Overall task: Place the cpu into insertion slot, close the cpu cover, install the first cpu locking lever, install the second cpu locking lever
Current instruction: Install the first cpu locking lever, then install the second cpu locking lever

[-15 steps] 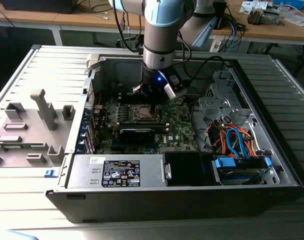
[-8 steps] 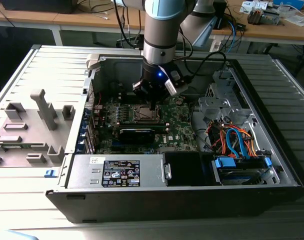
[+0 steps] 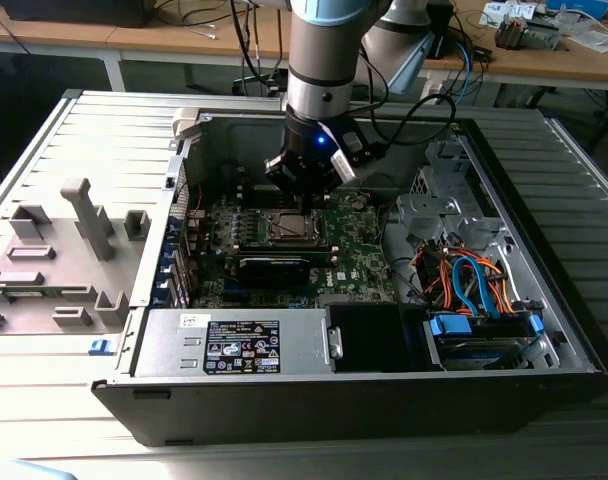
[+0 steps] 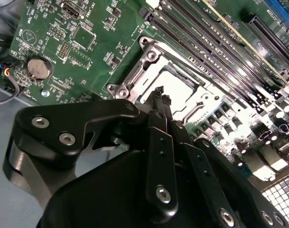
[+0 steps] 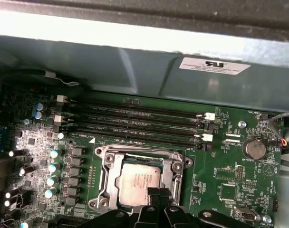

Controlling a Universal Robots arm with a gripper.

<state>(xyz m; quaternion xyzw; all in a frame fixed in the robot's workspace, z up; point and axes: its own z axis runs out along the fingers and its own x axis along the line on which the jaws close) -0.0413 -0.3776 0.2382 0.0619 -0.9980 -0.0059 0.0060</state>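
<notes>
So the cpu [image 5: 140,183] is sitting in the insertion slot [image 5: 111,161], with the cpu cover [image 5: 175,167] down around it. The gripper [image 5: 158,195] hangs right over the socket's edge, fingertips pinched together, holding nothing that I can see. All of it's on the green motherboard [image 3: 359,250] inside the open PC case [image 3: 544,300]. There's a white label [image 5: 214,65] on the case wall, too small to read.
</notes>
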